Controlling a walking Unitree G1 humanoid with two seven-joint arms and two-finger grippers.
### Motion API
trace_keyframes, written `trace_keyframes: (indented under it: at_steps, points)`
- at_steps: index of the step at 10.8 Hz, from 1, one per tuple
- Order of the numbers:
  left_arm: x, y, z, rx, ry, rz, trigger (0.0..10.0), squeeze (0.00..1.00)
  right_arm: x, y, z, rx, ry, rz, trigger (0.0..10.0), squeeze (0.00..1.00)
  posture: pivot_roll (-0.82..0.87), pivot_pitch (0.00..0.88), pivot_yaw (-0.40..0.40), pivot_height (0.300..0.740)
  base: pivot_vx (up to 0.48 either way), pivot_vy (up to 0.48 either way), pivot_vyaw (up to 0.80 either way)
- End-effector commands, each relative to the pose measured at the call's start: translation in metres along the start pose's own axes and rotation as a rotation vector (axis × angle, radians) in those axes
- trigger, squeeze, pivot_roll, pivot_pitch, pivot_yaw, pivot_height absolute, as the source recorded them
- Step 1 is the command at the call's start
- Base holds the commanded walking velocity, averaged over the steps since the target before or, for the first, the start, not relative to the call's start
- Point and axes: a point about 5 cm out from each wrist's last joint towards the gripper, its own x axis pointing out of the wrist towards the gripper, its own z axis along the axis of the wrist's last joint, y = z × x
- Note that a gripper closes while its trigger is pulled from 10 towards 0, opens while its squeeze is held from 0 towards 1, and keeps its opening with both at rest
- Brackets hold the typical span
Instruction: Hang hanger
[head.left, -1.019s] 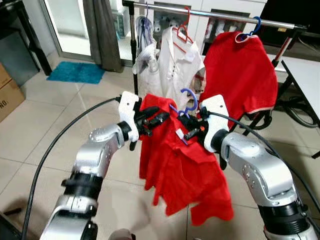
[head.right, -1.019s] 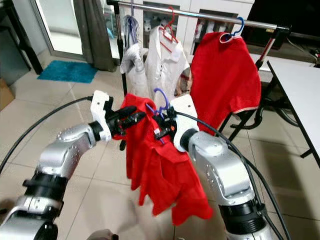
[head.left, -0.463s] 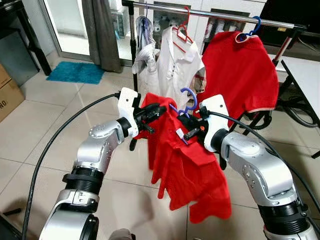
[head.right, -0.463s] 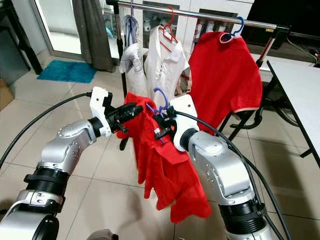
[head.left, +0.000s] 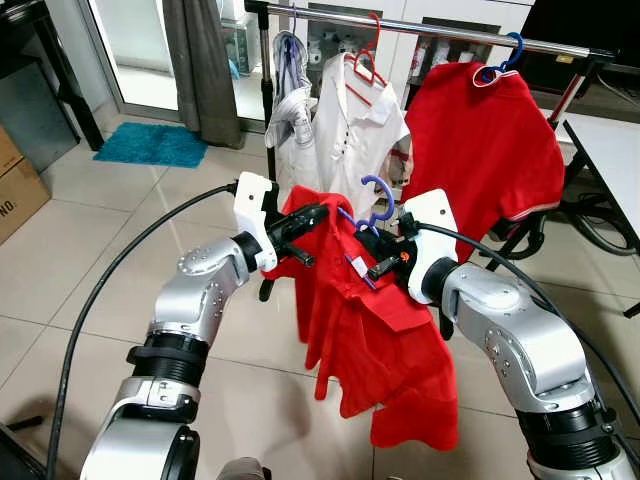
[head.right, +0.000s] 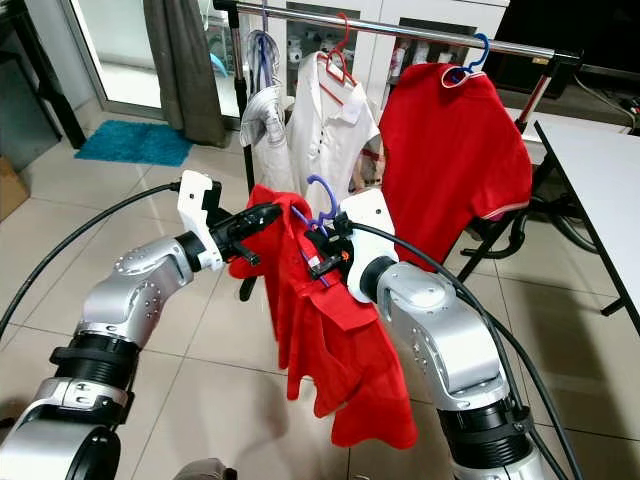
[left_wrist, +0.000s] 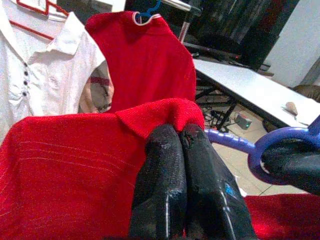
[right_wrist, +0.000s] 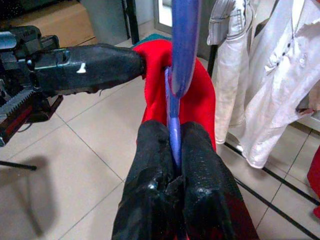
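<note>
Hanger: blue hanger (head.left: 372, 200) sits in the middle of the scene, in front of the robot, near the rail but not on it. Its hook points up.
Shirt: red shirt (head.left: 375, 330) hangs down from the blue hanger, almost to the floor (head.left: 90, 250).
Right claw: right claw (right_wrist: 175, 132) has its two black fingers (right_wrist: 202, 175) pressed together on the thin blue bar of the hanger. It pinches the hanger just under the hook.
Left claw: left claw (left_wrist: 180, 135) has its fingers pressed together on the red shirt's collar. It holds the cloth up on the left side of the hanger, close to the right claw.
Rail: metal rail (head.left: 440, 30) runs across the far side, above both claws.
On the rail: three things hang there. A grey shirt (head.left: 290, 105) is on the left. A white shirt (head.left: 352, 125) on a red hanger (head.left: 368, 62) is in the middle. A second red shirt (head.left: 490, 150) on its own blue hanger (head.left: 505, 55) is on the right.
Worktop: white worktop (head.left: 605, 150) stands at the far right, beside the rail.
Mat: blue mat (head.left: 152, 145) lies on the floor at the far left, near a grey curtain (head.left: 205, 65).
Box: brown box (head.left: 15, 190) sits at the left edge.
</note>
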Motion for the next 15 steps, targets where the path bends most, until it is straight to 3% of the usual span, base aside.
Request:
trace_keyframes:
  at_steps: [1, 4, 7, 10, 12, 13, 15]
  points:
    - [0.000, -0.003, 0.005, -0.004, -0.026, -0.014, 0.0, 0.00, -0.002, -0.002, 0.013, -0.034, -0.055, -0.017, 0.0, 0.00, 0.05, 0.000, -0.019, 0.740, 0.000, 0.000, 0.00]
    - [-0.002, -0.009, 0.010, -0.024, -0.069, -0.059, 0.0, 0.00, -0.001, -0.005, 0.005, -0.036, -0.002, -0.034, 0.0, 0.00, 0.05, 0.000, -0.023, 0.740, 0.000, 0.000, 0.00]
    - [-0.012, -0.022, 0.030, 0.010, -0.123, -0.126, 0.0, 0.00, -0.005, -0.020, -0.016, -0.037, 0.111, -0.128, 0.0, 0.00, 0.05, 0.000, -0.018, 0.740, 0.000, 0.000, 0.00]
    - [-0.021, -0.028, 0.017, 0.016, -0.062, -0.138, 0.0, 0.00, -0.004, -0.033, -0.007, -0.042, 0.059, -0.208, 0.0, 0.00, 0.06, 0.000, -0.022, 0.740, 0.000, 0.000, 0.00]
    - [-0.021, -0.012, -0.009, 0.029, 0.040, 0.059, 0.0, 0.00, -0.004, -0.034, 0.017, -0.031, -0.058, -0.201, 0.0, 0.00, 0.06, 0.000, -0.024, 0.740, 0.000, 0.000, 0.00]
    - [-0.021, 0.000, -0.011, 0.092, 0.065, 0.174, 0.0, 0.00, -0.005, -0.033, 0.021, -0.030, -0.076, -0.190, 0.0, 0.00, 0.05, 0.000, -0.021, 0.740, 0.000, 0.000, 0.00]
    - [-0.018, 0.005, -0.007, 0.118, 0.052, 0.220, 0.0, 0.00, -0.005, -0.032, 0.021, -0.027, -0.081, -0.176, 0.0, 0.00, 0.05, 0.000, -0.018, 0.740, 0.000, 0.000, 0.00]
